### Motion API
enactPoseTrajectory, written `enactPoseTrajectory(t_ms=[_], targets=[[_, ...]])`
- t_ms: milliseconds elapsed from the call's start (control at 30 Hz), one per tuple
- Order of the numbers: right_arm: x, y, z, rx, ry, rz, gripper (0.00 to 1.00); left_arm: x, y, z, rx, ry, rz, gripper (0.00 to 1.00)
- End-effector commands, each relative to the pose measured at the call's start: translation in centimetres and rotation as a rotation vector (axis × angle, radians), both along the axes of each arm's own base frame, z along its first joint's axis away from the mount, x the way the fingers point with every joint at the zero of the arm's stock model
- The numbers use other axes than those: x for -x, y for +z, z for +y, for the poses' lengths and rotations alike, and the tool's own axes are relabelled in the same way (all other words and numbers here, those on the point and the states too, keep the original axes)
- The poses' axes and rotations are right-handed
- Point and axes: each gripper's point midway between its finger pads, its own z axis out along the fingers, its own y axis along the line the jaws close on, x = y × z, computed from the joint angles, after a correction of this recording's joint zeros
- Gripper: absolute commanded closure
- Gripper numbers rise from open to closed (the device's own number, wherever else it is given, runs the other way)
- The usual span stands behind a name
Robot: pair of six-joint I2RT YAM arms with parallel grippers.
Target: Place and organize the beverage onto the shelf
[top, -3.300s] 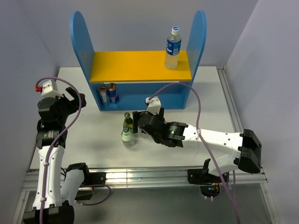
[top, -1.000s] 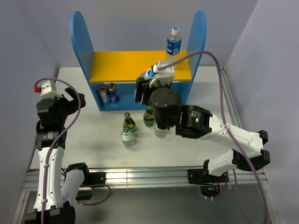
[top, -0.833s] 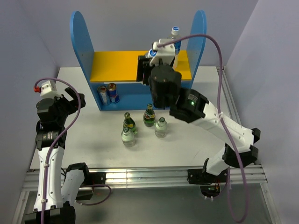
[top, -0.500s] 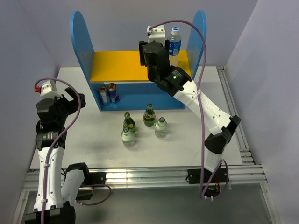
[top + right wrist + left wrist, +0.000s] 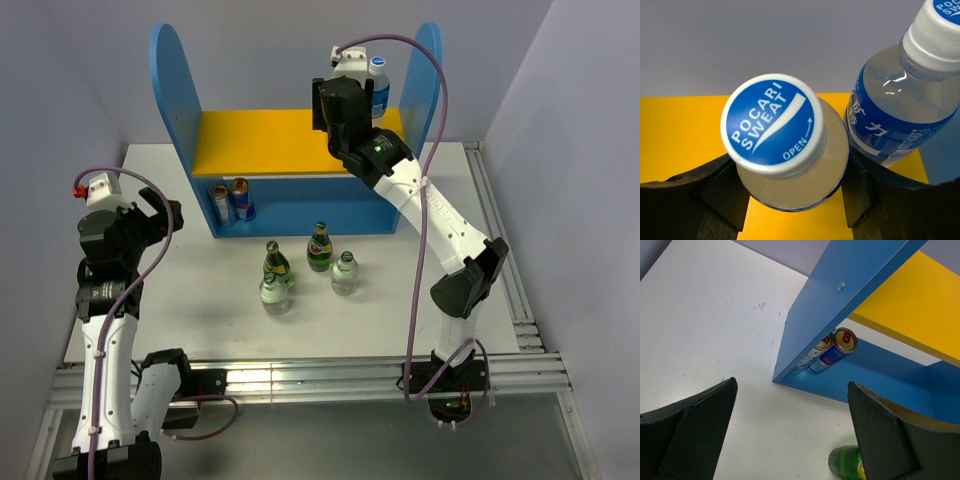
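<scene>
Swinging up from the surface [image 5: 180,300] since moments ago, your right tool [image 5: 790,192] is now hanging over the yellow upper board [image 5: 270,140] of the shelf [image 5: 175,90], at the surface's 12 o'clock edge. Its fingers are pinching a blue-capped plastic bottle [image 5: 772,122] by the body. You cannot tell whether the base is touching the board. A second blue-labelled bottle [image 5: 378,85] is standing just beside it, at 2 o'clock in the wrist view. The dark green glass bottles [image 5: 319,248] and clear green-capped bottles [image 5: 344,272] are waiting mid-surface, at the shelf's 6 o'clock. Your left tool [image 5: 790,440] is idling with fingers spread at 9 o'clock, facing the cans [image 5: 832,352] on the lower tier.
</scene>
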Motion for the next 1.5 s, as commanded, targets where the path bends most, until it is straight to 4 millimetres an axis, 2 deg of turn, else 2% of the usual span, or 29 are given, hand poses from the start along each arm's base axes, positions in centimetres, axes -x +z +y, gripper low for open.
enactPoseTrajectory(t_ms=[0,33,67,167,533,733,800,833,867,900,933,967,1000,1033,1067,1100,1133,1167,1200,1233,1267,1300,1333,1367,1400,1433,1467], targets=[[0.8,6.5,-1.4,-0.157,-0.036,-0.179,0.93,-0.1,1.4,-0.1,-0.006,-0.014,-0.050,0.02],[0.9,6.5,-1.4,-0.158,-0.036,-0.178,0.86,-0.1,1.5,-0.1,-0.006,-0.012,-0.052,0.02],[0.9,6.5,-1.6,-0.163,-0.040,-0.179,0.64,-0.1,1.5,-0.1,-0.006,-0.012,-0.052,0.02],[1.0,6.1,-1.5,-0.162,-0.037,-0.172,0.36,0.0,1.4,0.0,-0.006,-0.010,-0.052,0.02],[1.1,5.8,-1.7,-0.163,-0.044,-0.162,0.12,0.0,1.5,0.0,-0.006,-0.009,-0.055,0.02],[1.5,5.6,-1.8,-0.175,-0.041,-0.156,0.11,0.0,1.5,0.1,-0.007,-0.006,-0.053,0.02],[1.9,5.0,-1.9,-0.178,-0.042,-0.139,0.11,0.0,1.5,0.1,-0.008,-0.006,-0.055,0.02],[2.6,5.5,-2.1,-0.192,-0.039,-0.146,0.11,0.0,1.5,0.1,-0.008,-0.006,-0.055,0.02],[2.8,4.4,-2.1,-0.183,-0.044,-0.129,0.11,0.1,1.6,0.1,-0.009,-0.005,-0.056,0.01],[3.4,4.2,-1.7,-0.186,-0.031,-0.126,0.11,0.0,1.5,0.2,-0.011,-0.001,-0.054,0.01],[4.5,4.9,-2.0,-0.209,-0.025,-0.138,0.11,0.1,1.6,0.3,-0.015,0.005,-0.057,0.02],[4.9,3.5,-1.8,-0.197,-0.029,-0.121,0.11,0.1,1.6,0.6,-0.021,0.018,-0.056,0.01],[6.0,3.3,-1.1,-0.200,-0.007,-0.118,0.11,0.2,1.6,0.6,-0.023,0.019,-0.058,0.01],[7.4,4.1,-1.4,-0.223,0.001,-0.134,0.10,0.2,1.8,0.5,-0.028,0.015,-0.065,0.01],[8.2,2.6,-0.9,-0.203,0.012,-0.113,0.10,0.2,1.9,0.4,-0.031,0.007,-0.073,0.01],[9.1,2.3,-1.1,-0.196,-0.010,-0.113,0.10,0.2,1.9,-0.1,-0.029,-0.025,-0.079,0.01],[11.4,3.0,-0.3,-0.226,0.034,-0.121,0.09,0.3,2.1,-0.4,-0.026,-0.040,-0.090,0.01],[12.4,1.2,0.4,-0.204,0.055,-0.093,0.09,0.2,2.3,-0.8,-0.020,-0.063,-0.098,0.01],[13.5,0.7,0.6,-0.210,0.065,-0.085,0.09,0.2,2.4,-1.3,-0.017,-0.092,-0.107,0.01],[15.7,1.1,1.0,-0.263,0.099,-0.088,0.09,0.1,2.4,-1.5,-0.013,-0.096,-0.107,0.01],[16.7,-1.1,1.3,-0.234,0.115,-0.055,0.09,0.1,2.5,-2.0,-0.015,-0.110,-0.108,0.01],[17.6,-1.8,1.3,-0.237,0.122,-0.045,0.09,0.2,3.1,-2.2,-0.022,-0.112,-0.120,0.01],[19.4,-1.8,1.3,-0.284,0.140,-0.046,0.09,0.0,3.1,-1.9,-0.034,-0.078,-0.105,0.01],[20.2,-4.2,1.4,-0.253,0.155,-0.011,0.09,0.0,3.3,-3.2,-0.045,-0.108,-0.102,0.01],[20.9,-4.9,1.4,-0.255,0.166,0.000,0.09,-0.1,4.1,-3.9,-0.055,-0.110,-0.100,0.01],[21.7,-5.4,1.2,-0.291,0.168,0.007,0.09,-0.1,3.9,-3.2,-0.077,-0.037,-0.077,0.01],[22.8,-7.5,1.4,-0.249,0.187,0.039,0.09,0.2,3.9,-5.7,-0.082,-0.088,-0.070,0.01]])
